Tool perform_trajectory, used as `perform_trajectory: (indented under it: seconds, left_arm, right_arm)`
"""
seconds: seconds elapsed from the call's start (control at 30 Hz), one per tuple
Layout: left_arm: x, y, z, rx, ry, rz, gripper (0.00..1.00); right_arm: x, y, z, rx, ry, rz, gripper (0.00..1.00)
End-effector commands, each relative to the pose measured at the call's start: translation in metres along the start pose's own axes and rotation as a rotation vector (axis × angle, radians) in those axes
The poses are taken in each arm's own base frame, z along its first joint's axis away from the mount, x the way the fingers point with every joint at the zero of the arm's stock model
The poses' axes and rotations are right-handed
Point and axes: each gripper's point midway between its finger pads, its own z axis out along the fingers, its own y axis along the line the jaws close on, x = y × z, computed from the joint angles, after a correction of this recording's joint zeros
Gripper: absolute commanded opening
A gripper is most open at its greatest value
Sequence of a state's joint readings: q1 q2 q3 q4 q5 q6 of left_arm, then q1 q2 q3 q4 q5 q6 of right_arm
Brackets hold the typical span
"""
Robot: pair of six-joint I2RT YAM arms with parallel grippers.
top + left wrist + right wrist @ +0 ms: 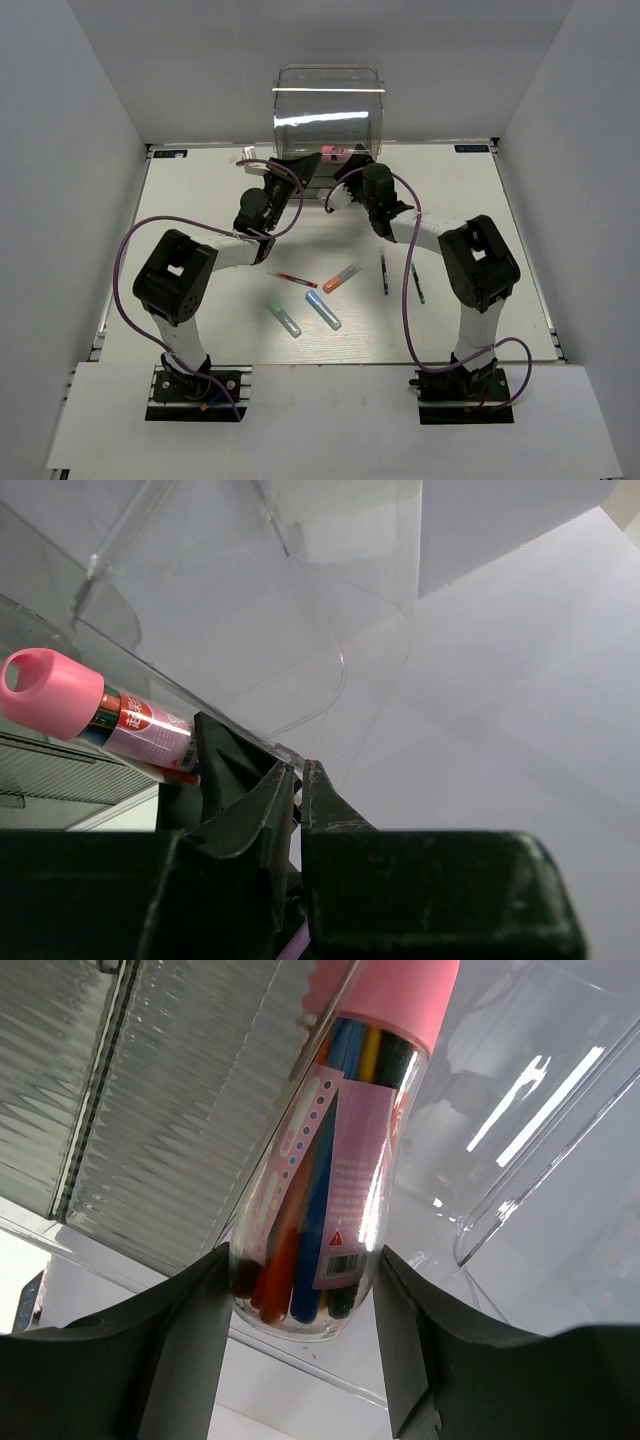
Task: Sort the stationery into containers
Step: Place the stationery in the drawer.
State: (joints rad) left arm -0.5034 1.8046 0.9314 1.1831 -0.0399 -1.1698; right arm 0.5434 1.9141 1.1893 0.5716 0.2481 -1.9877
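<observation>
Stationery is lying loose on the white desk (200, 200) in front of the two arm bases: a thin red pen (292, 279), a short orange marker (341, 277), a light-blue marker (322, 310) and a green marker (283, 317) are clustered near the middle. Two thin dark pens (384, 272) (417, 285) are resting just to their right.

Both arms are reaching toward the tall clear cabinet (328, 110) standing at the far edge of the desk. The right hand (300, 1260) is gripping the clear tube of coloured pens (350, 1130) around its lower body, one finger on each side, with the pink cap pointing away from the wrist. It is holding the tube at the front of the cabinet's lower drawers, against clear plastic walls. Whether the tube is sitting inside a drawer is not clear.

The left hand (297, 767) is nearly closed, leaving only a thin slit between its fingers. A clear drawer edge (180, 685) is running down to its tips, though a pinch on it cannot be confirmed.
</observation>
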Motion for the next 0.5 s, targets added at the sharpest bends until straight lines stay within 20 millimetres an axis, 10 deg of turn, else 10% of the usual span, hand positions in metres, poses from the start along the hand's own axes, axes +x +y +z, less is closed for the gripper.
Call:
perform_trajectory:
  seconds: [0.0, 0.47]
  left_arm:
    - [-0.025, -0.056, 0.002, 0.134, -0.064, -0.006, 0.00]
    - [-0.025, -0.055, 0.000, 0.134, -0.064, -0.006, 0.00]
  right_arm:
    - [0.006, -0.022, 0.003, 0.069, 0.005, -0.047, 0.40]
    - [0.018, -0.034, 0.004, 0.124, 0.033, -0.014, 0.60]
